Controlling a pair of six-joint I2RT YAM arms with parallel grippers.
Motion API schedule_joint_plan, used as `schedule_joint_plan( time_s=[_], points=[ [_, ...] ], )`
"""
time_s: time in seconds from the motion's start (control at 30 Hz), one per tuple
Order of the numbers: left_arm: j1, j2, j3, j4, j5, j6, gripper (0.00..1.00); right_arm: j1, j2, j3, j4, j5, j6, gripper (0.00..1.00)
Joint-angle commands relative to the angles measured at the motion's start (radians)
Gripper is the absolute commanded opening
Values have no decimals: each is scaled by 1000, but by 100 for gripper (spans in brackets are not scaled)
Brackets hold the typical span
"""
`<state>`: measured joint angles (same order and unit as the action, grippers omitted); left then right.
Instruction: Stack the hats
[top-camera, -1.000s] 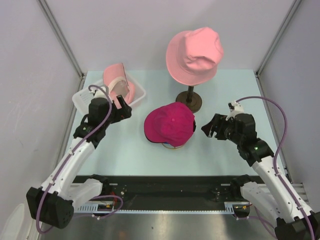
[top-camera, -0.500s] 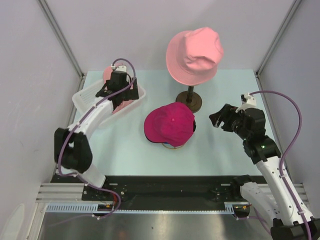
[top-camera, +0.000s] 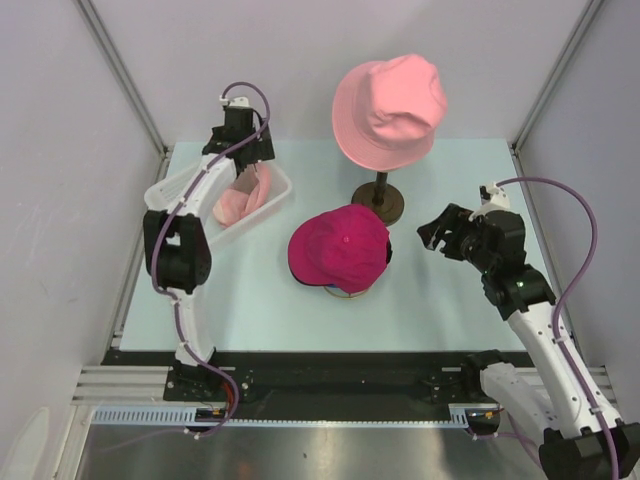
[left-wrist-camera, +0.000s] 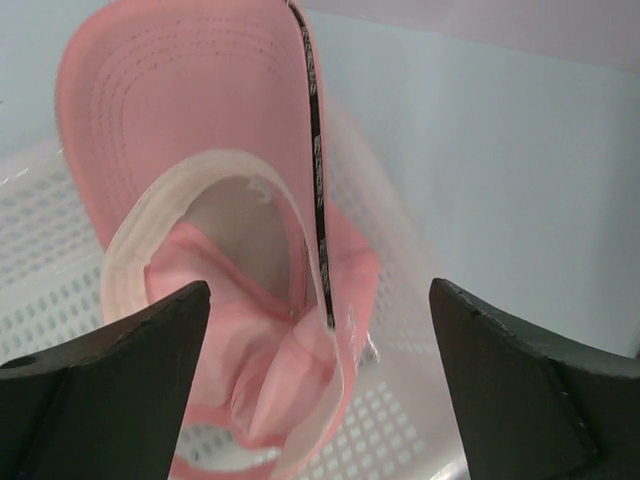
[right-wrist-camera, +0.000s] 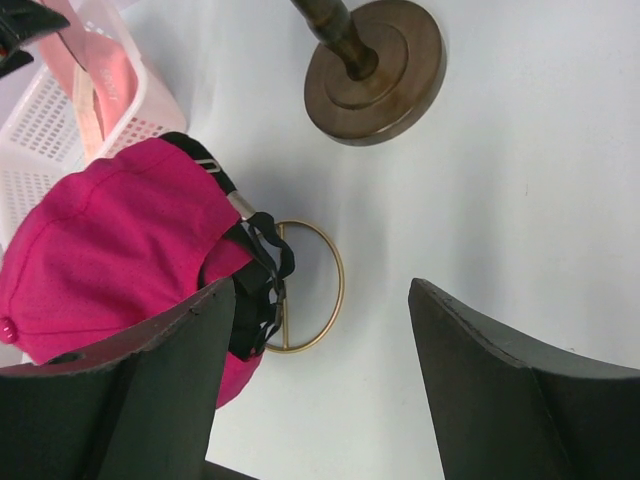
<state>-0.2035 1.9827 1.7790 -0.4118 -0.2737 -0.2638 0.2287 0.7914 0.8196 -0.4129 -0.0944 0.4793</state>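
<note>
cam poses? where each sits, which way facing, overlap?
Top: above and behind the left arm and right arm, looking down on the table; both show.
Left wrist: on the left arm, looking down into the basket at the light-pink cap; open left claw shows.
Right wrist: on the right arm, looking down at the magenta cap and stand base; open right claw shows.
Shared: top and right wrist both see the magenta cap and basket.

basket (top-camera: 272, 204) far-left on tabletop (top-camera: 440, 300), basket cap (top-camera: 243, 198) inside it, left claw (top-camera: 247, 162) over it. centre cap (top-camera: 338, 245) mid-tabletop on a ring (right-wrist-camera: 312, 288), stand base (top-camera: 379, 201) just behind it, bucket hat (top-camera: 390, 108) atop the stand. right claw (top-camera: 432, 232) right of centre cap, apart from it
</note>
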Motion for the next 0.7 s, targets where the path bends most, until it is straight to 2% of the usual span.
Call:
schedule_joint_plan(
  time_s=[0.0, 0.1, 0.13, 0.2, 0.23, 0.3, 0.43, 0.67],
  points=[
    [29, 132, 196, -56, 40, -22, 93, -8, 35, 21, 65, -10, 12, 75],
    [42, 202, 265, -65, 86, -32, 80, -8, 63, 21, 85, -24, 22, 75],
    [45, 212, 279, -65, 94, -35, 70, -8, 69, 20, 89, -28, 25, 75],
    [50, 245, 324, -84, 85, -38, 61, -8, 83, 18, 102, -34, 31, 75],
    [53, 251, 332, -87, 82, -41, 54, -8, 83, 18, 106, -37, 33, 74],
    [64, 252, 326, -74, 111, -48, 47, -8, 83, 21, 108, -38, 36, 75],
    [73, 213, 312, -99, 128, -71, 0, -8, 78, 39, 105, -37, 30, 75],
    [73, -62, 103, 33, 186, -117, 0, -9, 52, 107, 85, -5, 7, 75]
  ],
)
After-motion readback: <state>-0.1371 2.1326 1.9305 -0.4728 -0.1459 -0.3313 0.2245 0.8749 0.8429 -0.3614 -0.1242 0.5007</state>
